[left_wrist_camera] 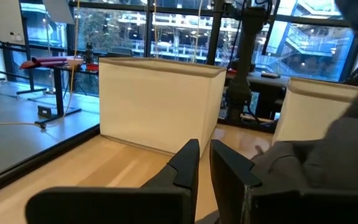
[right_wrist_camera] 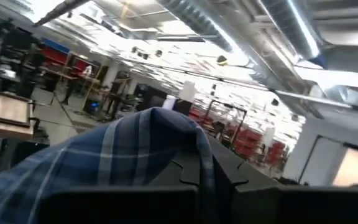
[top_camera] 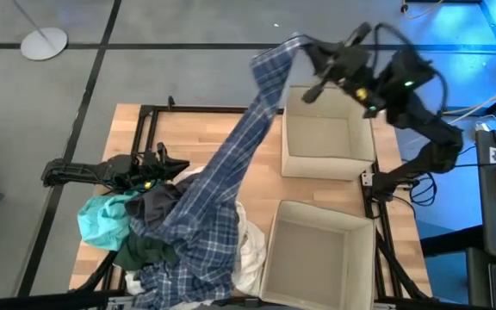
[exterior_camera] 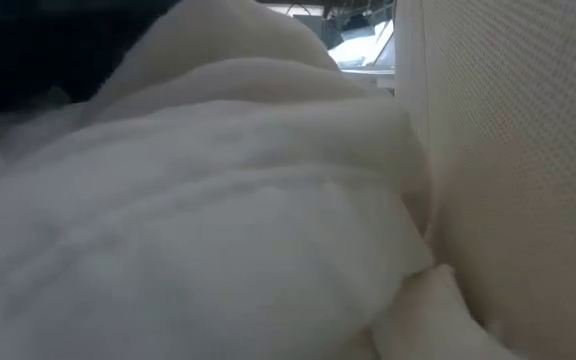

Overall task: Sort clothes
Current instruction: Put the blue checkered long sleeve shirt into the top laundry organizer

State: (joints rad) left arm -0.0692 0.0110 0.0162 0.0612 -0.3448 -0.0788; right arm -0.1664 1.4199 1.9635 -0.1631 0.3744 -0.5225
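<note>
My right gripper (top_camera: pixel 306 52) is raised above the table's far edge, just beyond the far cardboard box (top_camera: pixel 327 136), and is shut on the blue-and-white plaid garment (top_camera: pixel 231 164). In the right wrist view the plaid cloth (right_wrist_camera: pixel 135 149) drapes over the fingers. The rest of the clothes lie piled at the near left: a teal one (top_camera: pixel 102 220), a dark grey one (top_camera: pixel 158 202), a dark green one (top_camera: pixel 149 250) and white ones (top_camera: pixel 250 250). My left gripper (top_camera: pixel 177 168) (left_wrist_camera: pixel 204 158) hovers level beside the pile, shut and holding nothing. My right gripper pinches the plaid garment at its far end (top_camera: pixel 293 45), and folds of the cloth (right_wrist_camera: pixel 166 124) lie over the fingers and hide the pinch. The fingers come from the table's right, slanting upward. The garment stretches down in a long band, its lower part (top_camera: pixel 188 254) lying on the pile.
A second cardboard box (top_camera: pixel 317 258) stands at the near right, in front of the far one. In the low view white cloth (exterior_camera: pixel 218 200) fills the picture, with a box wall (exterior_camera: pixel 518 180) at its right. Bare wood (top_camera: pixel 205 129) shows at the far left.
</note>
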